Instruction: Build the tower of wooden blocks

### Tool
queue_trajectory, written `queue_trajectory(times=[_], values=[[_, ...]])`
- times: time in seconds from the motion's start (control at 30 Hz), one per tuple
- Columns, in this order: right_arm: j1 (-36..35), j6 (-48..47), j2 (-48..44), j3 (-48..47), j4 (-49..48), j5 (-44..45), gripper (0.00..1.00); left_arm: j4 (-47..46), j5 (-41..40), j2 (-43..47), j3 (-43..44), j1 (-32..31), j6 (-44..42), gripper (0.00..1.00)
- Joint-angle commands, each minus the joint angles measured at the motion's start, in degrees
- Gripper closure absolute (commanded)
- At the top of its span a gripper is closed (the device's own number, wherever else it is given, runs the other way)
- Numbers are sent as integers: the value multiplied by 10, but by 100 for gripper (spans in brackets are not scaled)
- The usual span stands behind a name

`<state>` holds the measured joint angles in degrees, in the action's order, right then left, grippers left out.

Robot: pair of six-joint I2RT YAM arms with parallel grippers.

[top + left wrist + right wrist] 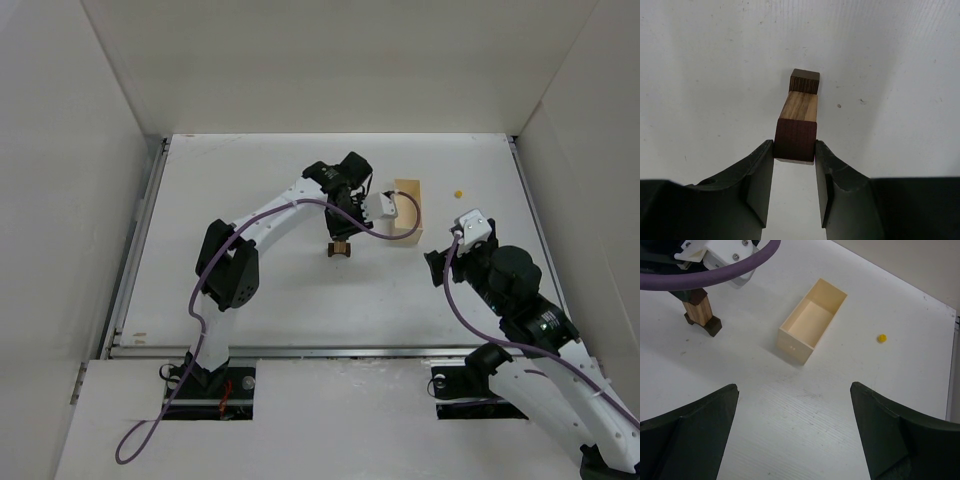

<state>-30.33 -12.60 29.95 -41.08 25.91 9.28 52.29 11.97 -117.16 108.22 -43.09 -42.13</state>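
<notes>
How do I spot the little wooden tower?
Find the cream box on the white table. Just left of it, between the left arm's black fingers, stands the wood block tower. It is the only brown thing: striped wood with dark ends.

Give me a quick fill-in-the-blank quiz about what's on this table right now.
1. The left hand grips the wood block tower at its ___ end.
2. The right hand is ___, holding nothing.
3. The cream box is ___ inside.
4. The tiny bead is coloured ___.
Missing words: top, open, empty, yellow.
</notes>
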Motion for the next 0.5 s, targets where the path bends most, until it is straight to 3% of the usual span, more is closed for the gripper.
queue_trajectory(times=[0.0,0.47], values=[[4,7,-5,3,-17,5,1,2,4,12,-5,-3,-5,99],[4,7,-5,3,-17,5,1,2,4,7,-10,-3,-10,97]])
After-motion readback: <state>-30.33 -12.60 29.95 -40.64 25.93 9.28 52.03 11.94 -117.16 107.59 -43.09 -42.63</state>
